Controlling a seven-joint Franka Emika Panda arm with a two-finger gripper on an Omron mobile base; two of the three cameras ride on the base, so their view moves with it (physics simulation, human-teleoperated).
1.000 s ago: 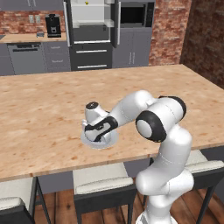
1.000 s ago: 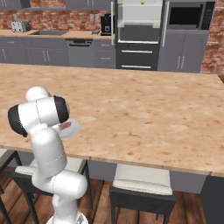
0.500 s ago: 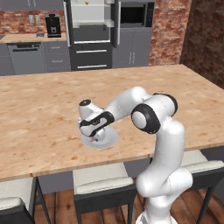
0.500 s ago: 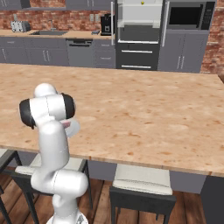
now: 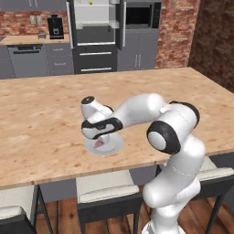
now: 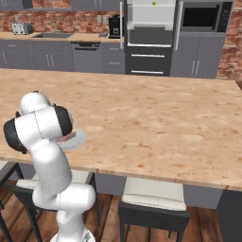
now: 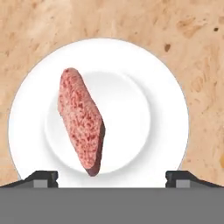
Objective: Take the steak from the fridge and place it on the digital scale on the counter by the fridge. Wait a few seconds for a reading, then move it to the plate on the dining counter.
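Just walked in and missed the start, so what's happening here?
The robot arm hangs over the plate on the dining counter. The steak is on the plate, and the pincer stands open just above, its fingertips wide apart and clear of the meat. The fridge behind stands open.

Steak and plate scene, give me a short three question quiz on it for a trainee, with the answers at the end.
1. True or false: the steak lies on the plate.
2. Multiple choice: the plate sits on A) a stool, B) the wooden dining counter, C) a fridge shelf.
3. Fill in: in the hand view the fingertips stand wide apart on either side of the steak, so the hand is ____.

Key
1. True: it rests on the plate, angled across it, left of centre.
2. B
3. open, gripping nothing
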